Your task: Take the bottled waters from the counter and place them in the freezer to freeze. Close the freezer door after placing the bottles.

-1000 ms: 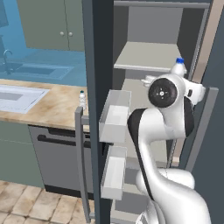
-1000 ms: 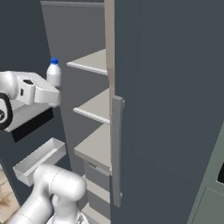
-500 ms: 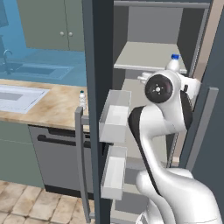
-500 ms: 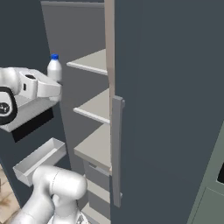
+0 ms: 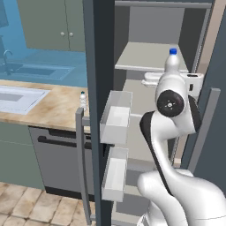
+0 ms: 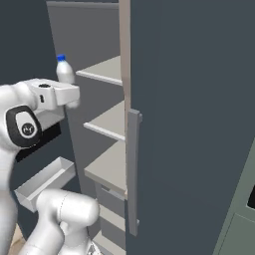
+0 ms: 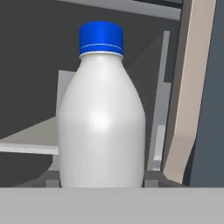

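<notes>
A bottle (image 7: 101, 118) is held upright in the closed gripper (image 6: 67, 94) at the freezer (image 6: 107, 124) opening; it is best carried level over a shelf edge before release. A second bottle (image 5: 82, 100) waits at the counter (image 5: 48, 110) edge.

So the beige stone counter (image 5: 53, 108) on the left has a white sink (image 5: 17, 97) set into it, and one small blue-capped water bottle (image 5: 82, 100) standing upright near its right end, just beside the open freezer door (image 5: 99, 88). Inside the freezer (image 6: 99, 124) there are pale grey shelves: an upper shelf (image 6: 107, 70), a middle shelf (image 6: 110, 124) and a lower shelf (image 6: 105, 167), stacked one above another.
</notes>
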Controlling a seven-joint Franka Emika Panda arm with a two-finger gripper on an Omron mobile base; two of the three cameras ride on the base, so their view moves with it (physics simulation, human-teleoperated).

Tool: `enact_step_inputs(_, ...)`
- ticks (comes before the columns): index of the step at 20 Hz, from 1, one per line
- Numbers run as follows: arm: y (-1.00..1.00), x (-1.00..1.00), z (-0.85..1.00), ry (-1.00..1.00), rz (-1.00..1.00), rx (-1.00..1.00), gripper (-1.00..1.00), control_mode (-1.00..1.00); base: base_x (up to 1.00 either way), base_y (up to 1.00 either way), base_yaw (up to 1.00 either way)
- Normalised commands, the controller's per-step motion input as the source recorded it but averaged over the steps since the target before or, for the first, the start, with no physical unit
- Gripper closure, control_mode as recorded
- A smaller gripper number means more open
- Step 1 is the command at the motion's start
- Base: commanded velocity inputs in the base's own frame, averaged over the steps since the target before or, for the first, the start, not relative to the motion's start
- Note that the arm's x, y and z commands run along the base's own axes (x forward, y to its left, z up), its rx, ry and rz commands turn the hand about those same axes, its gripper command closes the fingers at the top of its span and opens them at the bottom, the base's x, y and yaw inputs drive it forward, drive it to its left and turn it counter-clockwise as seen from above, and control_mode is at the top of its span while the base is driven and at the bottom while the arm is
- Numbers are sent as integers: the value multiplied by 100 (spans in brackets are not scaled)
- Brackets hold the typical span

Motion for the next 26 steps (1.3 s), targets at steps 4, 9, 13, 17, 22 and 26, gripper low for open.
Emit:
enact_step_inputs(4, 5, 2, 22, -5, 0, -2, 100, -100, 0, 0, 0)
enact_step_inputs(9, 5, 6, 11, -1, 0, -1, 100, -100, 0, 0, 0)
enact_step_inputs(13, 0, 12, 16, -3, -3, 11, 100, -100, 0, 0, 0)
enact_step_inputs(17, 0, 14, 8, 0, -5, 16, 100, -100, 0, 0, 0)
enact_step_inputs(22, 1, 12, 0, 0, -2, 14, 100, -100, 0, 0, 0)
enact_step_inputs(26, 16, 10, 0, 0, 0, -2, 100, -100, 0, 0, 0)
